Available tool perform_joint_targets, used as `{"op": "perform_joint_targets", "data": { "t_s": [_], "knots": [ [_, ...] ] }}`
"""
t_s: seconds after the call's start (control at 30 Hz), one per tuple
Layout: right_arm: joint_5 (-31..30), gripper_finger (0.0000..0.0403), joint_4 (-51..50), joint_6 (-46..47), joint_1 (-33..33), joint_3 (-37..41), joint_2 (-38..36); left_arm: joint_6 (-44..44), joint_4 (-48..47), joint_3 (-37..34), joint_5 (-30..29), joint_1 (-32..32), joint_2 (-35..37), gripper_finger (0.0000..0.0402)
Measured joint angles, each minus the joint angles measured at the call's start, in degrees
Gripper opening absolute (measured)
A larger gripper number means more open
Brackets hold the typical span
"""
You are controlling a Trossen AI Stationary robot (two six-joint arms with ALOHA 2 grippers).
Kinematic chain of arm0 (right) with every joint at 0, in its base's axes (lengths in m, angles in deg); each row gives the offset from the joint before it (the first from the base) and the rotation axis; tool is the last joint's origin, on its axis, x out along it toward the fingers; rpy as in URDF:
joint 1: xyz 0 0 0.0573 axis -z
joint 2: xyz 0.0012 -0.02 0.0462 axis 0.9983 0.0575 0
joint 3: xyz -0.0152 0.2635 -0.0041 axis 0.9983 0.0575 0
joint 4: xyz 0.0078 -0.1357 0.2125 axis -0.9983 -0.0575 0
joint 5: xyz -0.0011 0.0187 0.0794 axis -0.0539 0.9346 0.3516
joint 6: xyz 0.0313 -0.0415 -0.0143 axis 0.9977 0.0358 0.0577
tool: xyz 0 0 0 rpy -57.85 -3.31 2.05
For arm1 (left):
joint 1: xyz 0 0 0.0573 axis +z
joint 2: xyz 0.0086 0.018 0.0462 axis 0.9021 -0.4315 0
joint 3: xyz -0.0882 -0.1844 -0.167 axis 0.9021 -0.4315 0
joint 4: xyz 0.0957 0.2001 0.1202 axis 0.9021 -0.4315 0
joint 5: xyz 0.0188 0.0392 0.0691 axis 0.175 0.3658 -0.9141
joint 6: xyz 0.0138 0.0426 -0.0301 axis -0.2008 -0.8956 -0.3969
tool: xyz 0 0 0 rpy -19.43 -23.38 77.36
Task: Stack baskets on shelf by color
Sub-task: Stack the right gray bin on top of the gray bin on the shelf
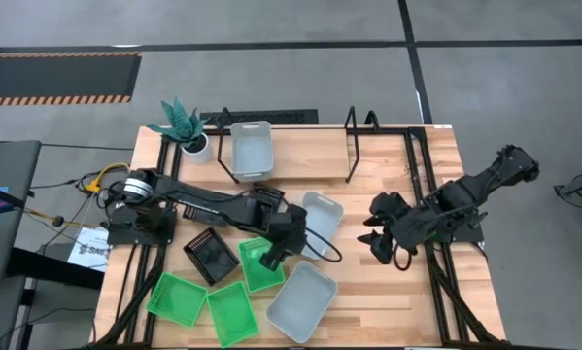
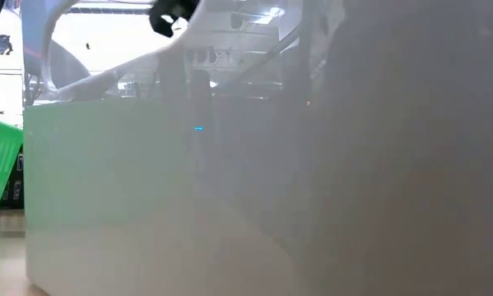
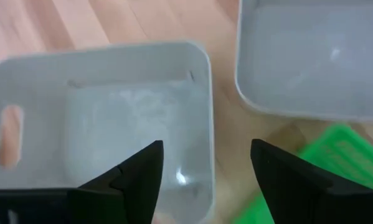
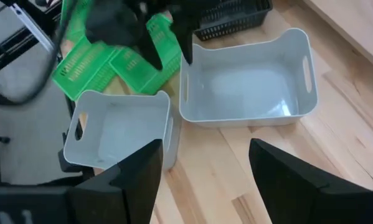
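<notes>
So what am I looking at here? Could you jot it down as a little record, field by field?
setting: wooden table seen from above, two dark robot arms
shelf: wooden board on a black wire frame, along the table's far edge
on the shelf: one grey-white basket
on the table: two grey-white baskets, three green baskets, black baskets
left gripper: open, over a green basket, holding nothing
right gripper: open, holding nothing, right of the baskets
extra: potted plant

Potted plant (image 1: pixel 182 124) at the tabletop's (image 1: pixel 388 292) far-left corner, perhaps papers (image 1: pixel 89 248) on the floor
</notes>
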Motion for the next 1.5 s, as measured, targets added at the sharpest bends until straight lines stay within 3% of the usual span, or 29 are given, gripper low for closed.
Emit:
{"op": "perform_joint_targets", "data": {
  "t_s": [0.57,0.7,0.87,1.03,1.23,1.5],
  "knots": [
    [-3.5,0.0264,-0.7,3.4,-2.7,0.0,0.0,3.2,-1.2,0.3,-1.6,0.0,-9.2,0.0218],
    [-3.8,0.0264,-0.8,3.4,-2.7,0.0,0.1,4.2,-0.6,0.4,-1.5,0.0,-9.9,0.0156],
    [-4.6,0.0264,-0.7,3.8,-2.7,0.0,0.4,6.7,-0.6,0.3,-1.7,0.1,-10.5,0.0032],
    [-4.6,0.0264,-0.7,4.4,-2.7,0.0,0.4,8.8,-0.9,0.9,-1.9,0.2,-10.6,0.0003],
    [-4.6,0.0264,-0.6,5.1,-3.4,0.0,0.4,11.2,-7.8,8.6,-1.9,0.3,-10.6,0.0],
    [-5.7,0.0264,0.5,4.9,-6.3,0.0,0.3,10.0,-26.8,26.0,-9.1,1.2,-10.4,0.0]
  ]
}}
